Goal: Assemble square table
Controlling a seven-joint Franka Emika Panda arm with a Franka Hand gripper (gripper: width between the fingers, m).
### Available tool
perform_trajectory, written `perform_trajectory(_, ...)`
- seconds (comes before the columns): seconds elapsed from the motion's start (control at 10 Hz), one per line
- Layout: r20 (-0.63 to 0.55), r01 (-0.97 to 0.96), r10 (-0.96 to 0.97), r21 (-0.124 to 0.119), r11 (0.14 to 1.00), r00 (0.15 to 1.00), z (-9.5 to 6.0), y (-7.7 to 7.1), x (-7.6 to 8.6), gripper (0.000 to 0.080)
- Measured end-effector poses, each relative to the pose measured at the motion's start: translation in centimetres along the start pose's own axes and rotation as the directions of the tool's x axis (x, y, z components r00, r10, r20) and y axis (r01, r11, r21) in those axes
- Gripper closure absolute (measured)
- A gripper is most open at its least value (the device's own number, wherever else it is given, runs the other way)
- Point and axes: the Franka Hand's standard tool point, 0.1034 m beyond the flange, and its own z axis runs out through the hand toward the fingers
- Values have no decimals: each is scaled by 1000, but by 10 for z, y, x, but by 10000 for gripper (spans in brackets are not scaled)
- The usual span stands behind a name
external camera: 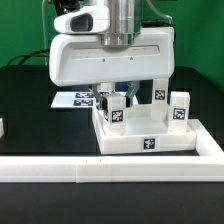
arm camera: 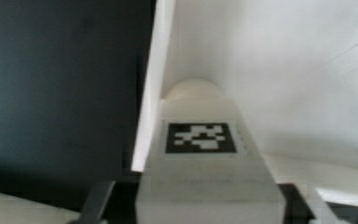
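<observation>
Square top: sits near the tabletop's front edge, against the border rail.
Leg: clamped between the fingers — long axis upright, pointing down at the top's inside.
Gripper: directly above the top's left side in the exterior view — leg already stands in its corner, next turned to screw it in.

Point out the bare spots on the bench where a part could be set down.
Free: the dark table on the exterior view's left, between the marker board and the border rail. Crowded: the square top, where legs stand and the gripper hangs over one.
</observation>
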Motion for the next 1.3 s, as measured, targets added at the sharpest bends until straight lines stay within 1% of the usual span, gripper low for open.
perform_trajectory(0.2,0,-16,16,0,1000,1000,0,0,0,509)
perform_trajectory(0.3,0,-64,64,1,998,998,0,0,0,509)
perform_trajectory(0.4,0,-138,138,2,990,990,0,0,0,509)
perform_trajectory(0.6,-1,-412,412,25,911,911,-1,0,1,509)
perform_trajectory(0.7,1,-477,477,31,879,879,0,1,1,509)
perform_trajectory(0.9,5,-664,664,36,747,748,0,0,0,509)
perform_trajectory(1.0,3,-718,718,37,695,696,0,0,0,509)
perform_trajectory(1.2,11,-854,855,33,518,519,1,-2,0,509)
perform_trajectory(1.3,12,-886,886,32,462,463,1,-2,0,509)
